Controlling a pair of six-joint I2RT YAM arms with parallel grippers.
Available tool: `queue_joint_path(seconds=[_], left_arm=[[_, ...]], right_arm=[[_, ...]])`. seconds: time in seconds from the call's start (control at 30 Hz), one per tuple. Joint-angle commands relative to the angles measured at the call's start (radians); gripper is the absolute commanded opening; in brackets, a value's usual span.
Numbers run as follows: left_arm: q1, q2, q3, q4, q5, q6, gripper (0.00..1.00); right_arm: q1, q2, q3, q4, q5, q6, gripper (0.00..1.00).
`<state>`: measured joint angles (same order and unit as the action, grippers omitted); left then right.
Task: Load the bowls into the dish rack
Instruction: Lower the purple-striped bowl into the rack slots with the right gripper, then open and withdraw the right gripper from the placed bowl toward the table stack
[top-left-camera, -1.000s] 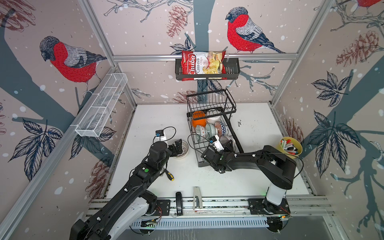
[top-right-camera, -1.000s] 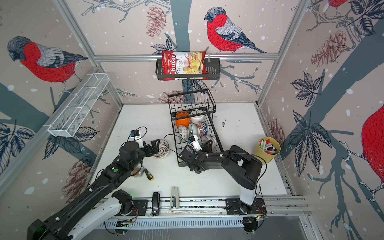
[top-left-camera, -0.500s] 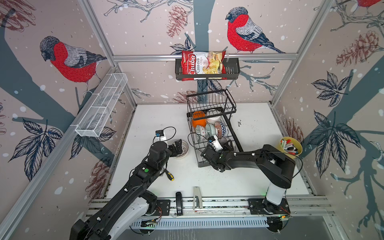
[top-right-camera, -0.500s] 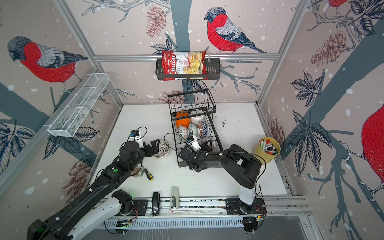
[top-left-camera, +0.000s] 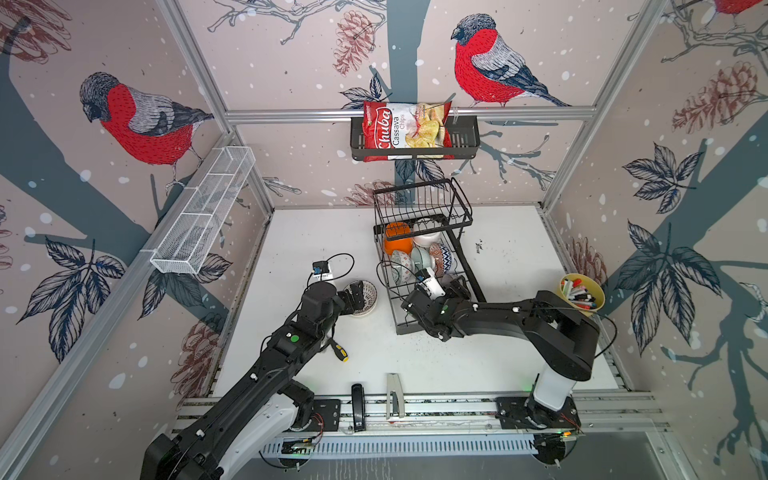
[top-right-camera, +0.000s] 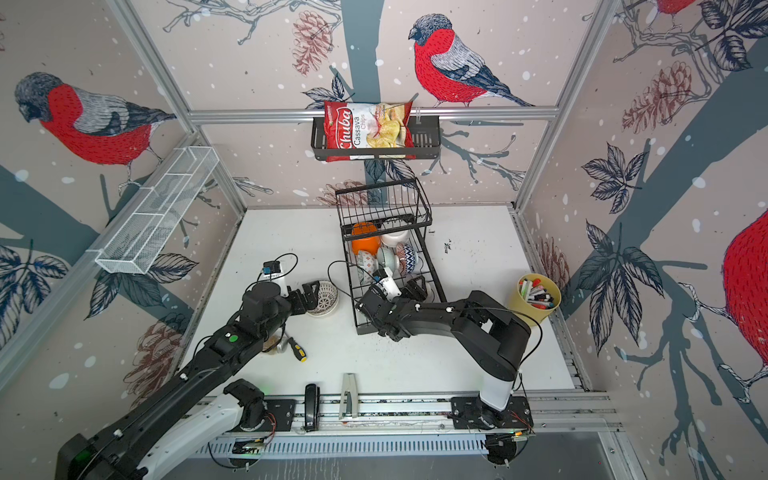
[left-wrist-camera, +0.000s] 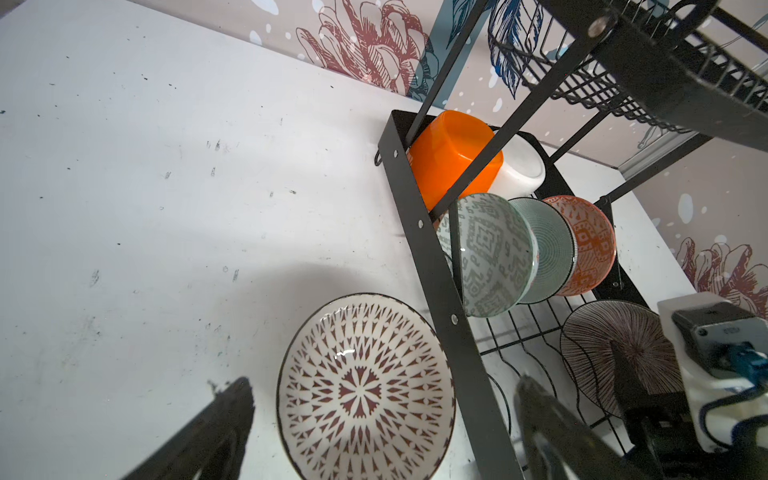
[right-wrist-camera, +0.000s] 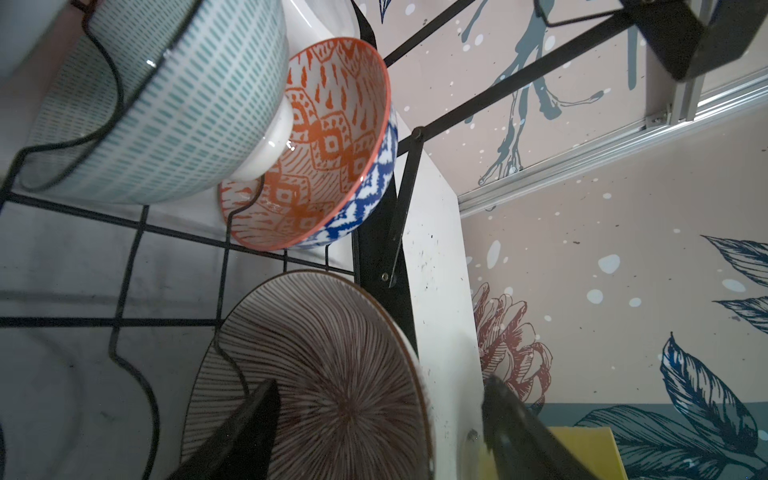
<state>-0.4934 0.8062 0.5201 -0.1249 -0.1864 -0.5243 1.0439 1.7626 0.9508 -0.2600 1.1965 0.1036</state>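
A mauve-striped bowl (right-wrist-camera: 324, 357) is stood edgewise in the dish rack (top-left-camera: 401, 326); a maroon-starred bowl (top-left-camera: 368, 299) is laid at its nine o'clock; the left hand (left-wrist-camera: 384, 381) and right hand (right-wrist-camera: 380, 384) are spread apart.

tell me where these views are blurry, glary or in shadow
Right wrist view: the striped bowl lies in dim shadow, the right end effector looks dark and soft, the teal-dashed bowl slightly blurred. Left wrist view: crisp, a small glint on the patterned bowl, soft shadow across the table. Both top views: evenly lit, wide-angle bending at the edges.
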Motion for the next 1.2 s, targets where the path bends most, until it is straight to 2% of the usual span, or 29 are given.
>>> queue_joint_path(seconds=[0.0,0.23,0.73,0.9,1.17], left_arm=[[0.005,0.012,0.017,-0.015,-0.004,-0.008,0.97],[0.009,0.05,0.046,-0.061,-0.003,-0.019,0.97],[0.022,0.109,0.086,-0.191,0.01,-0.063,0.97],[0.024,0.132,0.097,-0.232,0.012,-0.075,0.97],[0.032,0.143,0.091,-0.26,-0.007,-0.098,0.97]], right_arm=[[-0.003,-0.023,0.012,-0.01,-0.01,-0.003,0.8],[-0.003,-0.092,0.008,0.025,-0.073,-0.028,0.86],[-0.002,-0.275,0.016,0.083,-0.392,-0.043,0.87],[-0.006,-0.338,0.018,0.096,-0.457,-0.01,0.86],[-0.022,-0.39,0.087,0.048,-0.648,0.098,0.83]])
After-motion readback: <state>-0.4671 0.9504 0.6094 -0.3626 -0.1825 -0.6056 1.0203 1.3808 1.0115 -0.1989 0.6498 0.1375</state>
